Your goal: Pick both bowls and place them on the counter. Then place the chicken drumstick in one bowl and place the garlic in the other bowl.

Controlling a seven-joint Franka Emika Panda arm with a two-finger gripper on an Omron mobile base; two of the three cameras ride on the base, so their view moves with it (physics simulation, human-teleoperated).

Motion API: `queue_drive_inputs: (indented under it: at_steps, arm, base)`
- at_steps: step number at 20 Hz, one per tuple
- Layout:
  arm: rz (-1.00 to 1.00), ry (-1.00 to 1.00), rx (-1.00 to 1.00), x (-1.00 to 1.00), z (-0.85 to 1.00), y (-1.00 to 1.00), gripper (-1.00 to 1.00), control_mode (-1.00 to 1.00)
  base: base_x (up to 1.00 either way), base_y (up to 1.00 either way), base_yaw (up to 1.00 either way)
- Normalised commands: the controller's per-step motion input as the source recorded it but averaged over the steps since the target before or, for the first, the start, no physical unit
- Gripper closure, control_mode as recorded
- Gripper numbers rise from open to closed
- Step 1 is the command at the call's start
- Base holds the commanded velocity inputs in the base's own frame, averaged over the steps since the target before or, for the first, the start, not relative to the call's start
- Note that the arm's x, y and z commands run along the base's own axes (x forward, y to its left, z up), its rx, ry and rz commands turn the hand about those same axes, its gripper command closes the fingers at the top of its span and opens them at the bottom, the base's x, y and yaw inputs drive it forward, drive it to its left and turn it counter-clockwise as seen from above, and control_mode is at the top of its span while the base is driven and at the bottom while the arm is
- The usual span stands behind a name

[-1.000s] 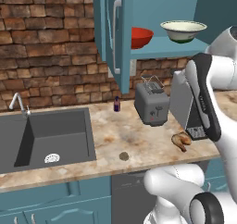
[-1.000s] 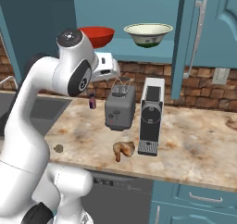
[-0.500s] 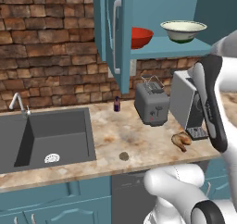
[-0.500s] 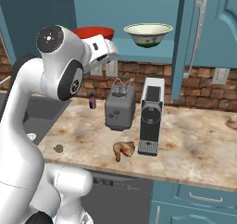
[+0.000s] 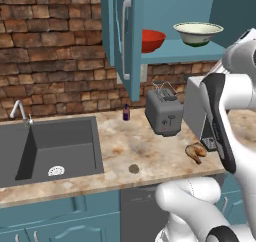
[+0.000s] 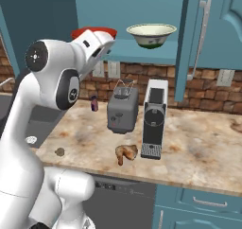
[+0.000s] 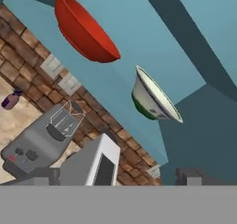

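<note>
The glossy red bowl (image 5: 152, 40) and the pale cream-green bowl (image 5: 198, 33) stand side by side on the shelf of the open wall cabinet. The hand view looks up at both, the red bowl (image 7: 85, 31) and the cream-green bowl (image 7: 155, 98). My gripper (image 7: 118, 177) is open, with nothing between its widely spaced fingertips. Its white hand (image 6: 97, 43) is raised just in front of the red bowl (image 6: 94, 31), apart from it. The chicken drumstick (image 6: 126, 152) lies on the counter (image 6: 203, 152) before the coffee machine. The garlic (image 6: 60, 152) lies near the counter's front edge.
A grey toaster (image 5: 163, 112) and a coffee machine (image 6: 154, 118) stand under the shelf, with a small purple bottle (image 5: 126, 112) by the brick wall. The sink (image 5: 47, 146) is on the left. An open cabinet door (image 5: 125, 36) hangs left of the bowls.
The arm has swung, and the hand has risen from below the shelf to the red bowl's height. The jaws have stayed open. Bowls, drumstick and garlic have not moved.
</note>
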Motion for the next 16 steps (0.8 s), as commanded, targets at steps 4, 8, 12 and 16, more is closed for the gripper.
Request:
queue_drive_inputs:
  at_steps: [4,8,12,16]
  arm:
    - [-0.04,0.05,-0.22,0.22,0.40,0.00,-1.00,-1.00]
    - [-0.03,0.09,-0.15,0.33,0.17,0.02,-1.00,-1.00]
    - [-0.01,0.04,-0.02,0.27,-0.21,-0.01,-1.00,-1.00]
    - [-0.03,0.10,-0.06,0.44,0.01,0.01,-1.00,-1.00]
  base:
    - [0.00,0.00,0.00]
    - [0.00,0.00,0.00]
    - [0.00,0.00,0.00]
    - [0.00,0.00,0.00]
